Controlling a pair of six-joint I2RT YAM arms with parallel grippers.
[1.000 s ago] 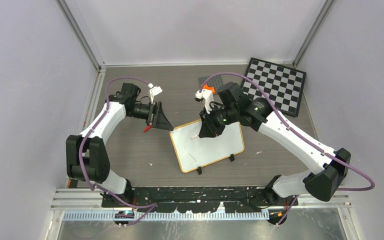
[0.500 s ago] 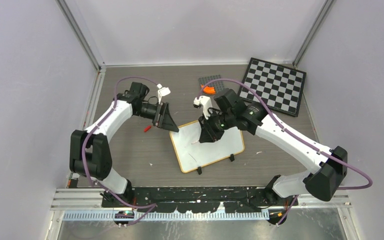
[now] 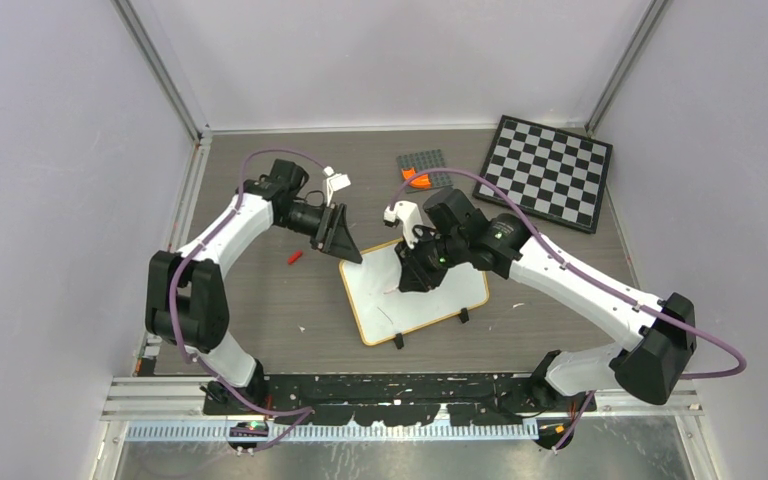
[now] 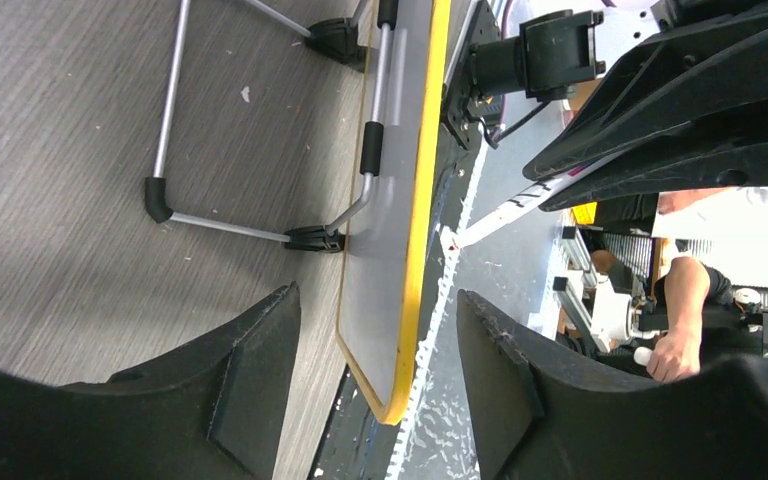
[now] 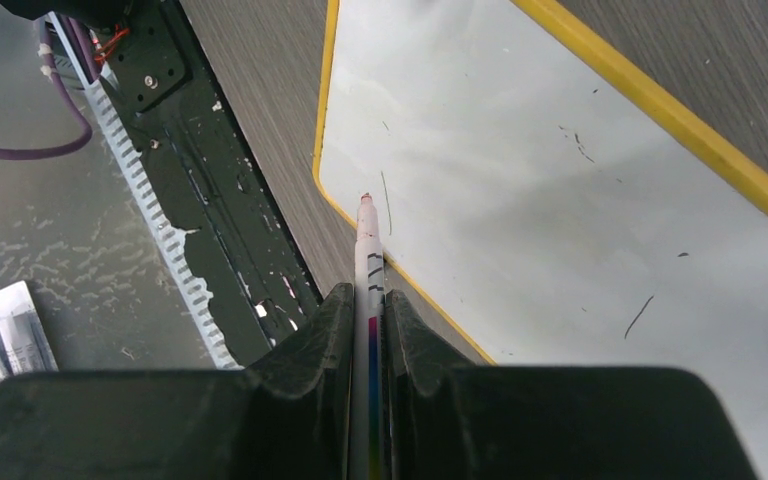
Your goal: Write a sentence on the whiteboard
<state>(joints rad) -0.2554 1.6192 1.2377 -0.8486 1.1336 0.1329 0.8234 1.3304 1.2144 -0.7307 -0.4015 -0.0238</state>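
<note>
Whiteboard (image 3: pixel 400 312) sits in the middle of the table, between the two arms. In the top view, the left gripper (image 3: pixel 347 247) has come in from the left to the board's far-left corner. The right gripper (image 3: pixel 418 272) has moved nearer over the white face. A small red piece (image 3: pixel 295 257) lies on the table to the left.

In the left wrist view, the board's yellow-framed corner stands between the two fingers (image 4: pixel 260 370). They are narrowing but are apart from it on both sides.

In the right wrist view, the jaws pinch the marker (image 5: pixel 368 270) tightly. Its tip points at the near-left edge of the surface; I cannot tell whether it touches. Only faint dark marks show, and no sentence yet. I judge that the left claw is about to steady the board so that writing can begin.
</note>
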